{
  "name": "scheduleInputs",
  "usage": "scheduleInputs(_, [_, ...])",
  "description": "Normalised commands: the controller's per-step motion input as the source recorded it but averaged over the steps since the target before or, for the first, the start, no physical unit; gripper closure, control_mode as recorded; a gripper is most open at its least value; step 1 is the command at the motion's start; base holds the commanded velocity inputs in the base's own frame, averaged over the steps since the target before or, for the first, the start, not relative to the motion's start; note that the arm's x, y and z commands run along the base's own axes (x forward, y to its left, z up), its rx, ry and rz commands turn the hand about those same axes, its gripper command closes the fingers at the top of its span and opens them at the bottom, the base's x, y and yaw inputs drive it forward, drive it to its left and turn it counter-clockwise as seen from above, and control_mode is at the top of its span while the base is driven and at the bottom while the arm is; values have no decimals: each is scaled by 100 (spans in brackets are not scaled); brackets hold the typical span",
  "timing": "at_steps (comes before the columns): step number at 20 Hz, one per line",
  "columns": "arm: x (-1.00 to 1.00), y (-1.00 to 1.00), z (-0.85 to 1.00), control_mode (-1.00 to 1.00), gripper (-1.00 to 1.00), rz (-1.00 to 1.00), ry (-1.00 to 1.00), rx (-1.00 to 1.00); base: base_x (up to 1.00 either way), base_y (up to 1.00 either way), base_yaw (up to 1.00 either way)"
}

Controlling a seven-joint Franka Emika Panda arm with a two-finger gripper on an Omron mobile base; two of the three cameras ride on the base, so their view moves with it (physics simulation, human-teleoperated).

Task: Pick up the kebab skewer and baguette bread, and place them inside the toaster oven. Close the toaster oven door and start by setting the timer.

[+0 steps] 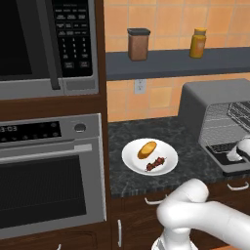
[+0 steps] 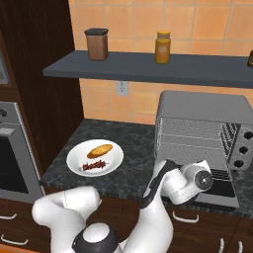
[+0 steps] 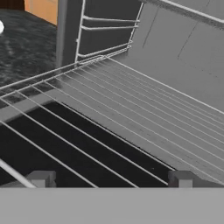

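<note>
A white plate [image 1: 133,165] [image 2: 74,165] sits on the dark counter with the golden baguette bread [image 1: 147,149] [image 2: 100,149] and the kebab skewer [image 1: 155,163] [image 2: 94,165] lying side by side on it. To its right stands the grey toaster oven [image 1: 205,97] [image 2: 202,106]. The toaster oven door [image 1: 222,149] [image 2: 222,190] is folded down flat, baring the wire rack [image 3: 131,113]. My gripper [image 3: 111,179] [image 1: 238,150] hovers just over the lowered door, pointing into the cavity. It is open and its fingers are wide apart with nothing between them, well right of the plate.
A black-panelled microwave [image 1: 44,44] and a steel wall oven [image 1: 49,176] fill the cabinet at left. On the shelf [image 2: 148,69] above the counter stand a brown canister [image 1: 138,44] and an orange jar [image 1: 197,43]. Three knobs [image 2: 242,148] run down the toaster oven's right side.
</note>
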Motion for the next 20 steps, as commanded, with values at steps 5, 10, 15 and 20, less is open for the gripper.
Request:
scheduleInputs(5, [-44, 0, -1, -100, 100, -2, 23, 24, 0, 0, 0])
scheduleInputs(10, [-22, 0, -4, -100, 100, -2, 18, 22, 0, 0, 0])
scheduleInputs(15, [-28, -6, 7, -100, -100, -2, 8, 20, 0, 0, 0])
scheduleInputs(20, [-68, 0, 61, -100, -100, -1, 0, 20, 0, 0, 0])
